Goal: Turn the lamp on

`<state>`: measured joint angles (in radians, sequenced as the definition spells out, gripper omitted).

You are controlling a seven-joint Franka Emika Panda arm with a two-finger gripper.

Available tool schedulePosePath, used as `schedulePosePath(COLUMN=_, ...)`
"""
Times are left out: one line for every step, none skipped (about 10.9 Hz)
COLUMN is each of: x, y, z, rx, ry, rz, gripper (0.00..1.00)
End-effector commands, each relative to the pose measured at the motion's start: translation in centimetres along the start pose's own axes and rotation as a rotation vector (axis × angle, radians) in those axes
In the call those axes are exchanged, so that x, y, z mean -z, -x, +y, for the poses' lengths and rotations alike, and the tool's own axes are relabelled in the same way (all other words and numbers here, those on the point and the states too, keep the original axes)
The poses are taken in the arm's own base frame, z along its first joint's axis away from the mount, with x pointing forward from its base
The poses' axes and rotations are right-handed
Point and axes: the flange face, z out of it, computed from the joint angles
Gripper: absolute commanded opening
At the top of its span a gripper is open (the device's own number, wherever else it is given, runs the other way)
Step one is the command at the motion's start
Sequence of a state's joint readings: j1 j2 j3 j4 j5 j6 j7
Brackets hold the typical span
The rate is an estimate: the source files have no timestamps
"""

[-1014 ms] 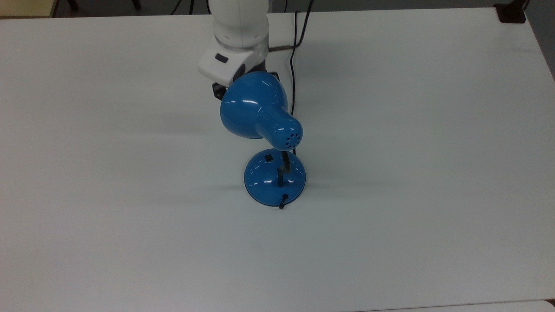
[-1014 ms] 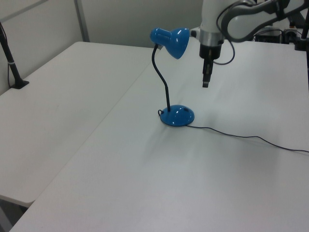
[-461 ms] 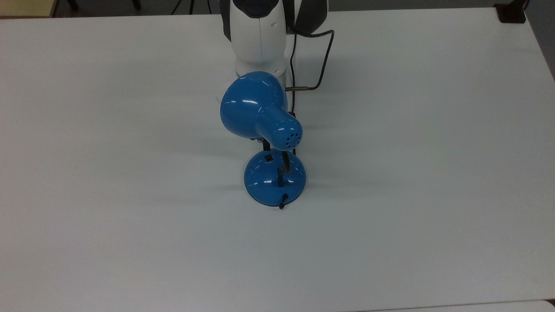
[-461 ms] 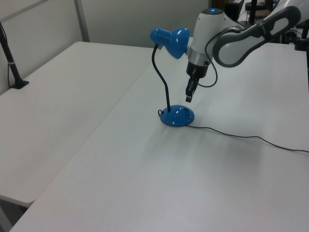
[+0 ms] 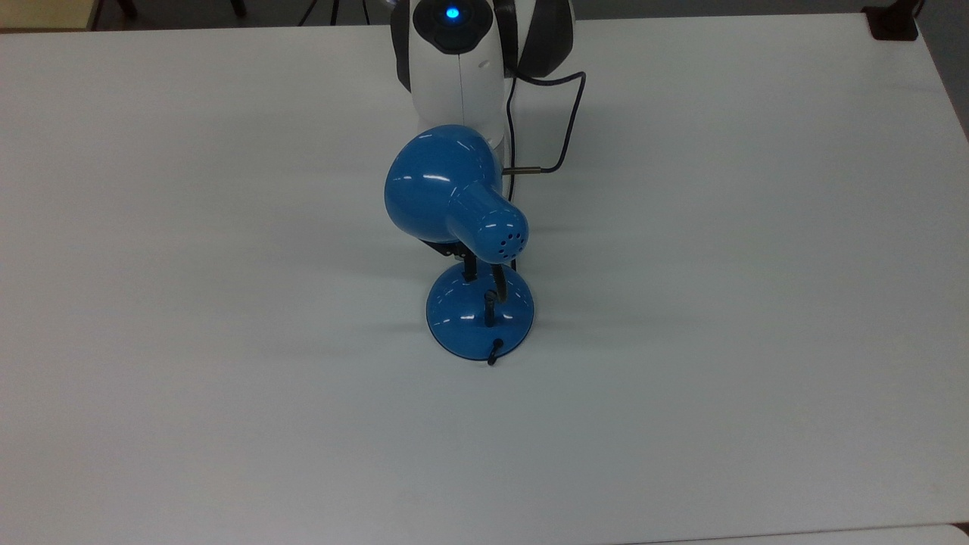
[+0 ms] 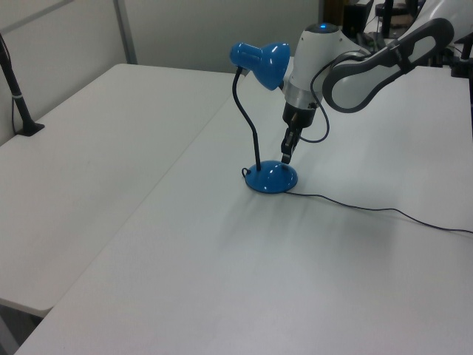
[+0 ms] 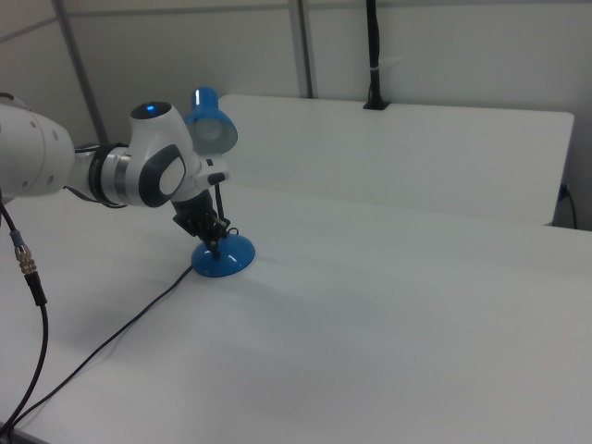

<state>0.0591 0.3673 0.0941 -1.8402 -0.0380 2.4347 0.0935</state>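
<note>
The blue lamp (image 6: pixel 259 118) stood near the middle of a white table (image 6: pixel 244 281), with bare surface on every side. The gripper (image 6: pixel 285 155) was just above its base (image 6: pixel 271 177), fingers narrow together.

Gripper (image 6: pixel 285 157) at lamp base (image 6: pixel 271 178), tip low under shade (image 6: pixel 260 62). Shade overhangs from above; gooseneck (image 6: pixel 247 122) just beside, left view's left. Cord (image 6: pixel 369 208) trails across table (image 6: pixel 185 274) to left view's right. Bare tabletop all round base.
</note>
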Motion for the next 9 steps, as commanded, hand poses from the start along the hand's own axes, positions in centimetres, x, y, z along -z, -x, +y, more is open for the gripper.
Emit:
schedulePosePath(x=-1.2, y=-0.2, z=-0.4, rx=-0.018, ry=-0.005, rz=0.030, gripper=0.00)
schedulePosePath(x=-1.8, y=-0.1, z=-0.5, rx=-0.017, ry=-0.005, rz=0.024, gripper=0.00)
schedulePosePath(x=-2.0, y=-0.1, z=-0.5, rx=-0.016, ry=-0.004, rz=0.023, gripper=0.00)
schedulePosePath(x=-2.5, y=0.0, z=-0.5, rx=-0.015, ry=-0.005, rz=0.023, gripper=0.00)
schedulePosePath(x=-2.9, y=-0.1, z=-0.6, rx=-0.012, ry=-0.007, rz=0.033, gripper=0.00)
schedulePosePath(x=-3.1, y=-0.1, z=-0.6, rx=-0.012, ry=-0.008, rz=0.035, gripper=0.00)
schedulePosePath(x=-2.7, y=-0.1, z=-0.5, rx=-0.014, ry=-0.007, rz=0.032, gripper=0.00)
schedulePosePath(x=-1.4, y=0.0, z=-0.4, rx=-0.015, ry=-0.003, rz=0.021, gripper=0.00)
schedulePosePath(x=0.1, y=0.5, z=0.0, rx=-0.005, ry=0.009, rz=-0.039, gripper=0.00)
